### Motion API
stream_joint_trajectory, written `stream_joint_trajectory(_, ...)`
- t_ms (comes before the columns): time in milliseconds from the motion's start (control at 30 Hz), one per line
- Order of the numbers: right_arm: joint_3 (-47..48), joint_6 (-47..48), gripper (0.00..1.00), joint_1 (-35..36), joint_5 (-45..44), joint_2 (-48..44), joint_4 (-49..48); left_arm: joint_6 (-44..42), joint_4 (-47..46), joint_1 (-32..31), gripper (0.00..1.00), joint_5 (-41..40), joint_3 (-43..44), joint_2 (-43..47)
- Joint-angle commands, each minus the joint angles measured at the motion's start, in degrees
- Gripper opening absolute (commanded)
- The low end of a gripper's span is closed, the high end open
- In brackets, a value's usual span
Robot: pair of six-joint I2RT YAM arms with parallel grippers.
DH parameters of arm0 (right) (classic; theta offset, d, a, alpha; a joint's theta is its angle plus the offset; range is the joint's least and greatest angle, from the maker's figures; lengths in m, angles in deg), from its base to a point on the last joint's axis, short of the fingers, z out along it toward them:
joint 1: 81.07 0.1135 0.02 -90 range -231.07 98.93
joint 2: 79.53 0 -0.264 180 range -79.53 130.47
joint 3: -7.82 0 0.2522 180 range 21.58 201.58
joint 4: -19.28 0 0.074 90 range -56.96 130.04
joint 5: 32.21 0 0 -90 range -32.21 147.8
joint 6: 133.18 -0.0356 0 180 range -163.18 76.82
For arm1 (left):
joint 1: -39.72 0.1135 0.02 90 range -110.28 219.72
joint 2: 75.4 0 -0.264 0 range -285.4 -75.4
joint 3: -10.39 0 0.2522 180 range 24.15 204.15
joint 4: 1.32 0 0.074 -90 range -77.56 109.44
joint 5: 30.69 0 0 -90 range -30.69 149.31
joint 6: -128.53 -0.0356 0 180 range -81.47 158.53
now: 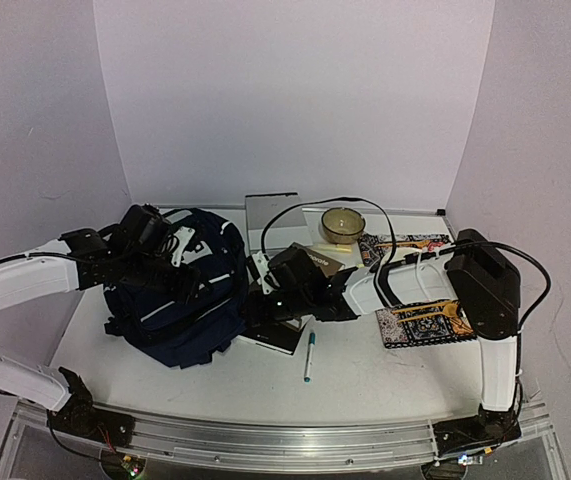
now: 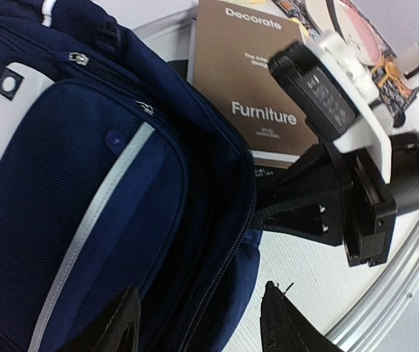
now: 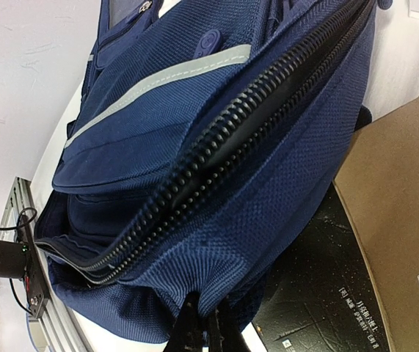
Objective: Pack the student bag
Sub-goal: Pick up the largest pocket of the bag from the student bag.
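The student bag (image 1: 180,295), dark navy with grey stripes, lies on the left half of the table. My left gripper (image 1: 160,240) hovers over its top. In the left wrist view the left gripper (image 2: 198,323) is open, and the bag's (image 2: 84,183) unzipped edge runs between the fingers without touching them. My right gripper (image 1: 255,305) is at the bag's right side. In the right wrist view the right gripper (image 3: 205,326) is shut on a pinch of the bag's (image 3: 216,147) navy fabric below the main zipper. A brown "Decorate Furniture" book (image 2: 257,88) lies next to the bag.
A teal pen (image 1: 308,357) lies in front of the right forearm. A bowl (image 1: 342,224) and a grey slab (image 1: 270,215) stand at the back. Two patterned flat items (image 1: 425,322) (image 1: 405,245) lie at the right. A black cover (image 3: 319,286) lies under the bag's edge.
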Motion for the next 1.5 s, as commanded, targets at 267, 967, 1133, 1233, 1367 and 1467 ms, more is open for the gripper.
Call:
stream_joint_trajectory(267,0.90,1.37,0.00,0.33,0.41,0.10,-0.61,-5.02,1.67,-0.06,0.54,2.14,0.55,-6.99)
stream_joint_trajectory(967,0.95,1.47,0.00,0.32,0.94,0.33,-0.64,-4.39,1.97,1.47,0.32,-7.01,1.77,-8.29)
stream_joint_trajectory(1133,1.07,1.58,0.00,0.32,0.99,0.32,-0.60,-4.95,2.03,1.96,0.32,-2.44,1.87,-9.27)
stream_joint_trajectory(1233,1.24,1.61,0.00,0.35,1.06,0.33,-0.64,-5.29,1.98,1.92,0.34,1.67,1.77,-9.81)
stream_joint_trajectory(1367,1.26,1.60,0.00,0.38,1.04,0.37,-0.64,-6.21,1.90,1.96,0.39,5.64,1.65,-10.15)
stream_joint_trajectory(1467,1.34,1.56,0.00,0.33,1.11,0.56,-0.62,-6.58,1.82,1.96,0.39,6.42,1.49,-10.91)
